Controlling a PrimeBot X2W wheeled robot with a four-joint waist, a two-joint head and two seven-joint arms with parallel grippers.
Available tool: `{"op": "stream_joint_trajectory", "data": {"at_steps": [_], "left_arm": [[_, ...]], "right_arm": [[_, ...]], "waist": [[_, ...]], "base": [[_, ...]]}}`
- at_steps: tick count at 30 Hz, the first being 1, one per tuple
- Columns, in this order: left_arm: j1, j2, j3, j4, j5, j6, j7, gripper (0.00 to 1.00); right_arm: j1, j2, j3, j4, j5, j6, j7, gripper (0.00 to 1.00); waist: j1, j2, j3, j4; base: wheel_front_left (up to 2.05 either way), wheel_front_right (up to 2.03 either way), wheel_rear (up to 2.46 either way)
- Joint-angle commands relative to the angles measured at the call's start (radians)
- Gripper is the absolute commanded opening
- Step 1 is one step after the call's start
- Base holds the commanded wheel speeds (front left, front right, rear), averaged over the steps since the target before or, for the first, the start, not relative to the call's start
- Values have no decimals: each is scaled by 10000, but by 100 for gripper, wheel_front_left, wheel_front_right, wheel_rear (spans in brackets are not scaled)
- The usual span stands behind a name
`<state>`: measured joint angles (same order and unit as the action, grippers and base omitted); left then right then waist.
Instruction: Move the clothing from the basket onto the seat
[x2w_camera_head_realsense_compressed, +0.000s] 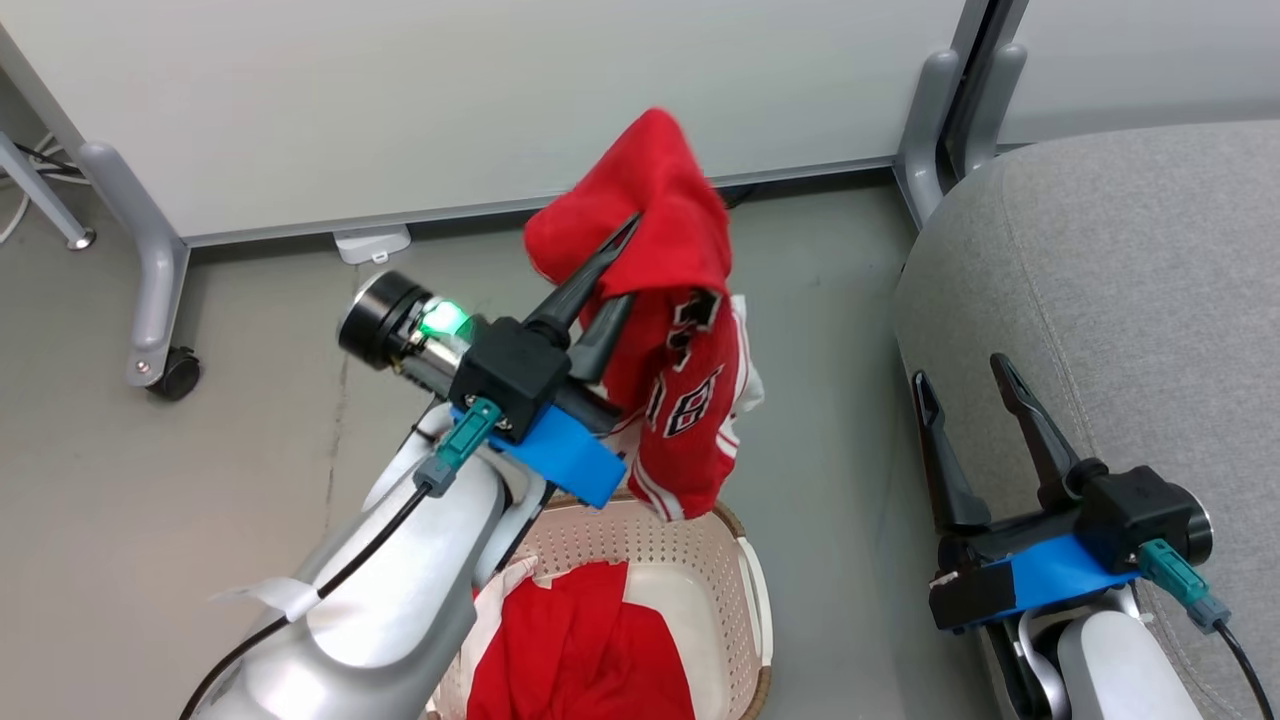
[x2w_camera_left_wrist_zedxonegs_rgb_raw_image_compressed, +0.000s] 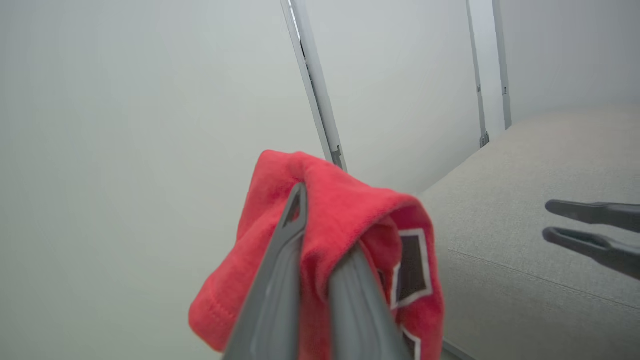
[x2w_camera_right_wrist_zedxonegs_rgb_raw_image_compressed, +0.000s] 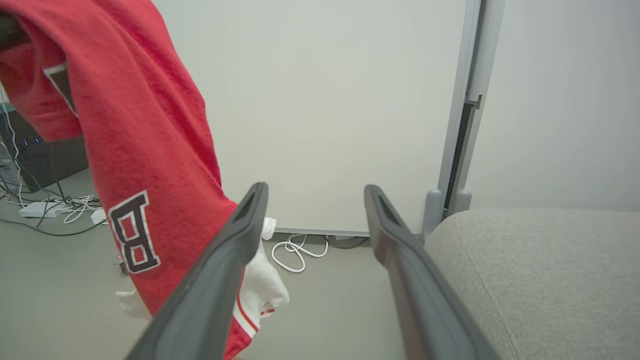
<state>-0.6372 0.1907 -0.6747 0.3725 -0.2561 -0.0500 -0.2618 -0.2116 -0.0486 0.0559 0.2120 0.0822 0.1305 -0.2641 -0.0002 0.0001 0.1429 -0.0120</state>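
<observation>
Item one, jersey (x2w_camera_head_realsense_compressed: 690, 400): red, white trim, black-and-white numbers, striped hem. It is pinched near its top fold by the left pincer (x2w_camera_head_realsense_compressed: 625, 262), which is closed narrow on the cloth at the centre of the head view. The garment hangs free, its lower hem just above the rim of the basket (x2w_camera_head_realsense_compressed: 700, 560) and clear of the floor (x2w_camera_head_realsense_compressed: 250, 450). Item two, second red garment (x2w_camera_head_realsense_compressed: 590, 640): lies crumpled inside the basket at the bottom centre of the frame, untouched. Seat (x2w_camera_head_realsense_compressed: 1130, 280): grey cushion along the right side of the frame; the visible part bears no clothing. Right pincer (x2w_camera_head_realsense_compressed: 960, 372): lower right, spread wide, holding nothing, at the near edge of the seat. Progress, as judged: under half. The first garment is lifted out but not yet carried across or set down, and the second is not yet begun. Outstanding: swing the jersey rightward onto the seat and let go, then fetch the other piece likewise.
</observation>
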Motion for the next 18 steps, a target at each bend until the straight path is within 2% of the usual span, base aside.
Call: {"op": "stream_joint_trajectory", "data": {"at_steps": [1,12,18], "left_arm": [[-271,-73,113,-351,220,-58,-47,0],[-541,-263,261,-896,616,-321,-38,0],[-470,-320,249,-764,677,-426,-38,0]], "right_arm": [[140,-32,3,-10,67,5,-6,100],[213,-32,49,-170,177,5,-6,100],[65,-31,404,-949,390,5,-5,100]], "waist": [[2,-1,-81,-10],[2,-1,-298,-79],[2,-1,-344,-86]], "base": [[0,0,0],[0,0,0],[0,0,0]]}}
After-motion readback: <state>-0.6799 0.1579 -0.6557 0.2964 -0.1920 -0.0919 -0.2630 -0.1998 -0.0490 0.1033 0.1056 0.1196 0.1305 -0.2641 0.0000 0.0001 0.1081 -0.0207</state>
